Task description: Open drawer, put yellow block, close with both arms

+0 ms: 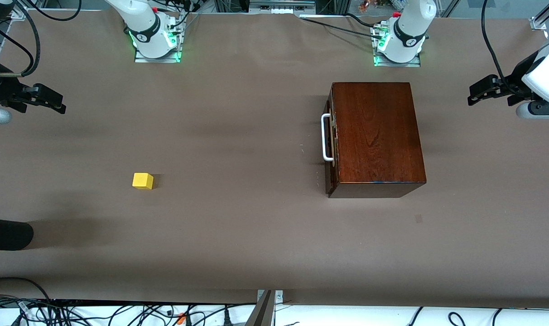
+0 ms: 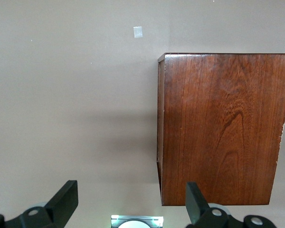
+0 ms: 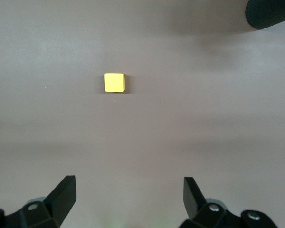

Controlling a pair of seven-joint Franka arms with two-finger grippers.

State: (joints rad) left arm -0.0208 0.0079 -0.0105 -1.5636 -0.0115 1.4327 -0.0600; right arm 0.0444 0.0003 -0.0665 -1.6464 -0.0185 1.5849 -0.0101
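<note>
Toward the left arm's end of the table sits the box (image 1: 375, 138), its drawer (image 1: 331, 140) shut, white handle (image 1: 326, 137) facing the right arm's end, long axis running toward the front camera. Left gripper (image 1: 478, 93) hangs beside the box's closed back, fingers spread, empty. Right gripper (image 1: 52, 100), wide open and empty, has the yellow block (image 1: 142, 181) ahead of its fingers, nothing between.

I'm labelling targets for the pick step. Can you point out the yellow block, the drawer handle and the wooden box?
yellow block (image 1: 142, 180): front view, top face.
drawer handle (image 1: 325, 137): front view, middle of the white bar.
wooden box (image 1: 376, 131): front view, glossy lid.
</note>
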